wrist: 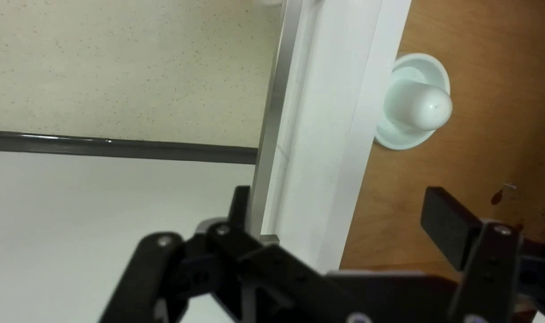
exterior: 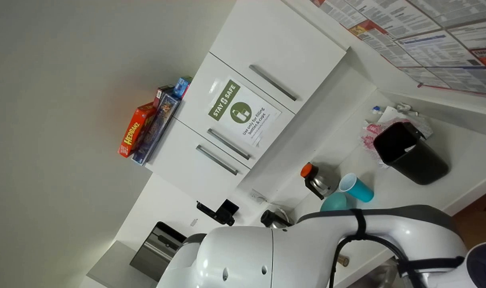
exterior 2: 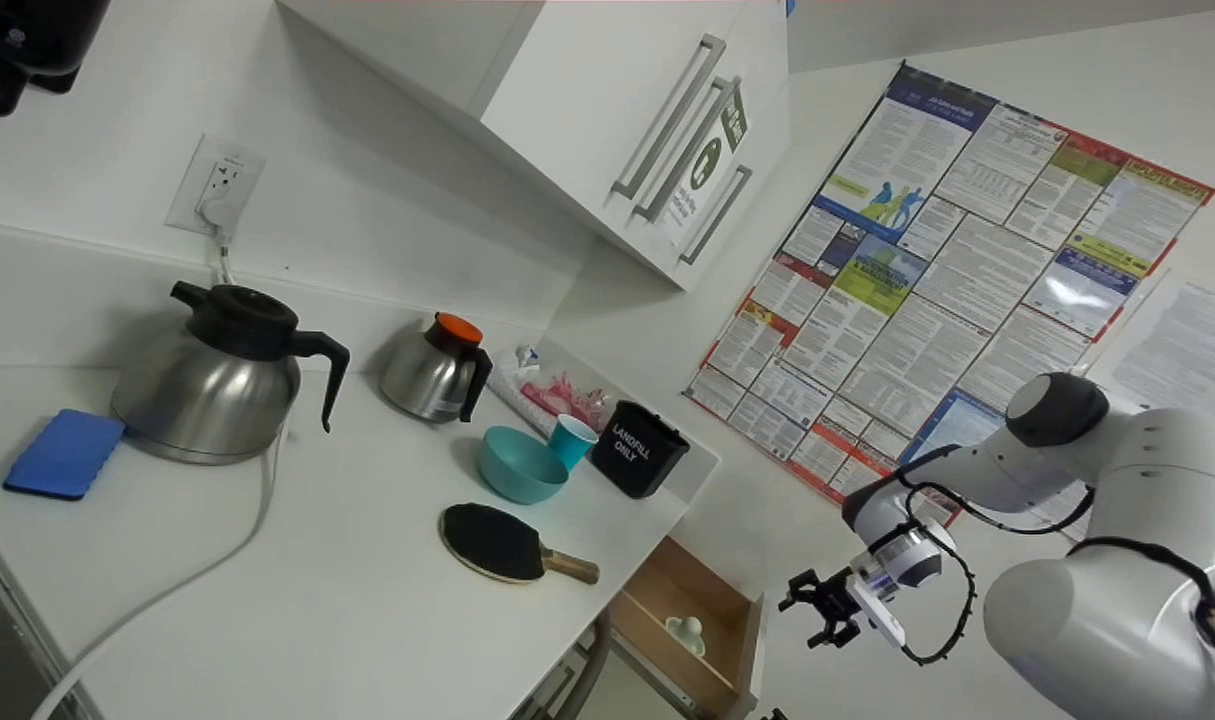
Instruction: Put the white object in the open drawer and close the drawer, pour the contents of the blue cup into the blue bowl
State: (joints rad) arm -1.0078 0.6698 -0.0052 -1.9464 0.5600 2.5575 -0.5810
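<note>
A white bench (exterior 2: 367, 600) is set against the wall (exterior 2: 397, 180), and on it a large flask (exterior 2: 207, 390), a small flask (exterior 2: 422, 375), a paddle (exterior 2: 492, 540) and a black bin (exterior 2: 637, 450) are seen. Below the bench edge the drawer (exterior 2: 715, 592) is pulled out. The white object (wrist: 413, 105) is seen on its wooden floor, close to one side, part of its edge hidden by the pale rim. The claw (wrist: 337, 215) is held over that rim, as the wrist view shows, with its jaws spread wide; nothing is gripped, and the white object is left untouched.

The placing is judged to be done, and the closing of the drawer is judged to be due. For this, the claw is best taken clear of the rim and brought to the outer face of the drawer's front, so that the front can be pushed straight in; a jaw left inside could be caught.

The pouring is judged to remain. The cup (exterior 2: 572, 440) is stood upright just beside the bowl (exterior 2: 520, 466), toward the bin; whether they touch cannot be told, nor can the cup's contents be made out.
</note>
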